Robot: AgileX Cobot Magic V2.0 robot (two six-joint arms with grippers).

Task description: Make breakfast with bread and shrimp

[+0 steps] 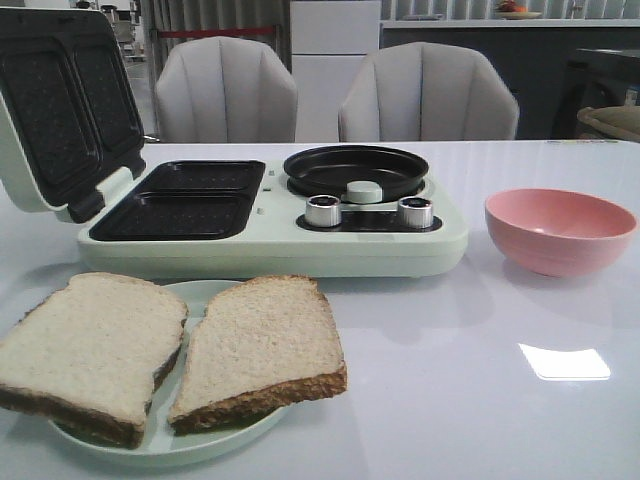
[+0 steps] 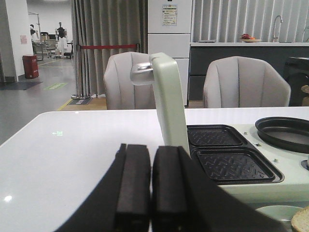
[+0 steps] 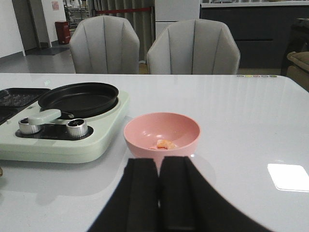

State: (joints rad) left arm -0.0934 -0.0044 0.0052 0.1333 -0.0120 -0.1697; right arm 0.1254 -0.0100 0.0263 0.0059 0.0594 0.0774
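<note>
Shrimp [image 3: 165, 143], perhaps 1, in pink bowl [image 3: 145, 126]; 2 bread slices [image 1: 258, 348] on plate [image 1: 205, 447].

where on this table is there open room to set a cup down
Bare tabletop lies right of the plate holding the bread, in front of the cooker and pink bowl. More lies behind the bowl. It is crowded front left, where plate and cooker nearly meet.

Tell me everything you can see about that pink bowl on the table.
The pink bowl is round, matte and smooth, plastic or ceramic by its look, with a plain rim. It stands upright on the white table, just right of the pale green breakfast cooker, not touching it. The right wrist view shows a small pink-orange shrimp lying at its bottom. The right tool sits nearby, fingers partly open, clear of the bowl.
</note>
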